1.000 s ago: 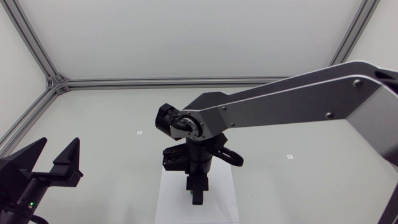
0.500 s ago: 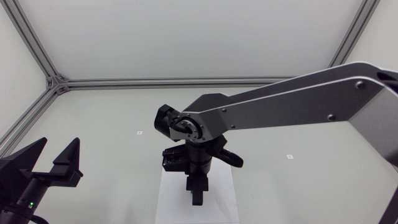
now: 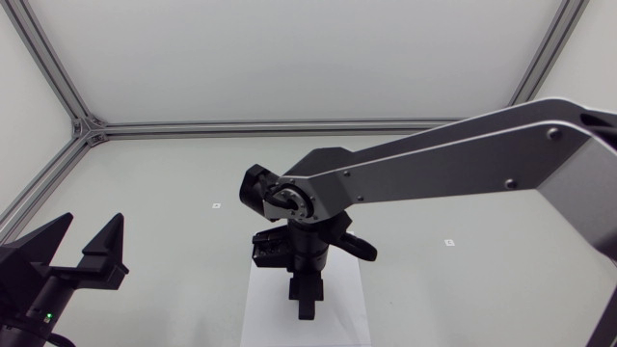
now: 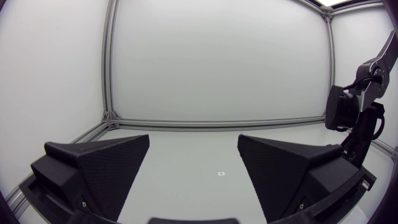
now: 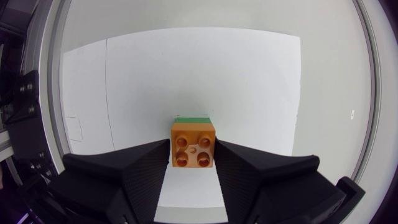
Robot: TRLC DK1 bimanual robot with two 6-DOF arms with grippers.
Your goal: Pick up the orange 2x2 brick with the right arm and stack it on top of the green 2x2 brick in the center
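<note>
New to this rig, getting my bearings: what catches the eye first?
The orange 2x2 brick, between the fingers of the right pincer, with an edge of the green 2x2 brick showing just beyond it. The grey right arm spans half the table; the left pincer sits open at its left.

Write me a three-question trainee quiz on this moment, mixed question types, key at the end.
1. True or false: the left gripper holds a brick.
2. Multiple choice: what is between the fingers of the right gripper? A) the orange brick B) a blue brick C) nothing
3. Fill in: in the right wrist view, the sliver showing just beyond the orange brick is coloured ___.

Key:
1. False; it is open and empty.
2. A.
3. Green; it is the green brick.
</note>
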